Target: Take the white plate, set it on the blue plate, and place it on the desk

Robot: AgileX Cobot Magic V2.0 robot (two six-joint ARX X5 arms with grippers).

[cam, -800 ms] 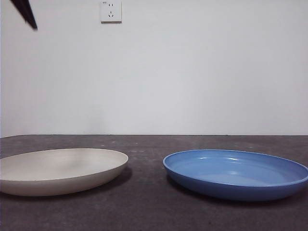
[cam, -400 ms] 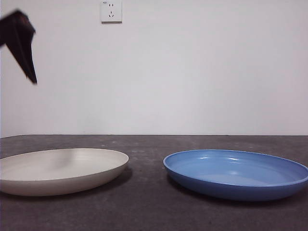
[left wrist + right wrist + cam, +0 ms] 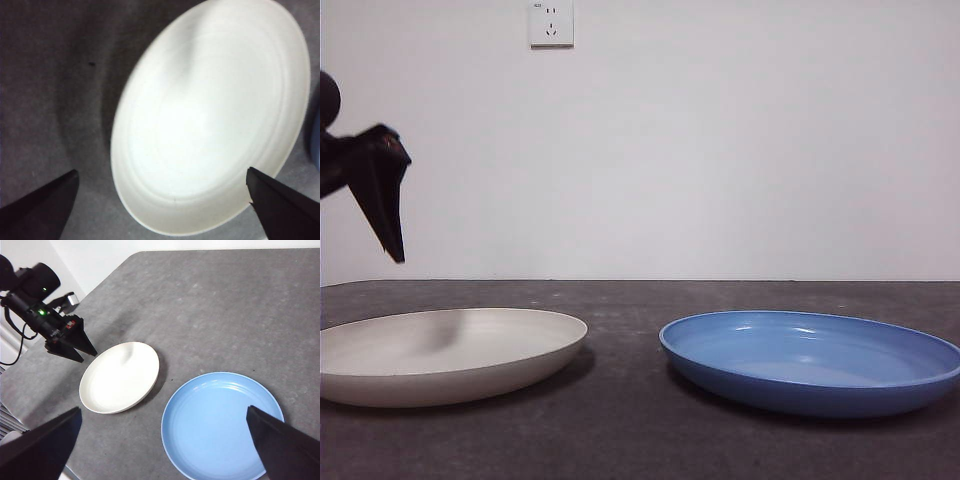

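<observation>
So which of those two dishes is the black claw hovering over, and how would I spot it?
On the dark desk lie two round plates, side by side and apart. The left hand, jaws open, hangs above the white plate. That one is matte cream with a plain rim, while its neighbour, the blue plate, is glossy with faint rings.

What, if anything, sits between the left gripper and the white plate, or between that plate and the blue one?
Nothing visible. The left gripper hangs open above the white plate with only air between them. Between the white plate and the blue plate lies just a bare strip of desk. Both plates are empty.
</observation>
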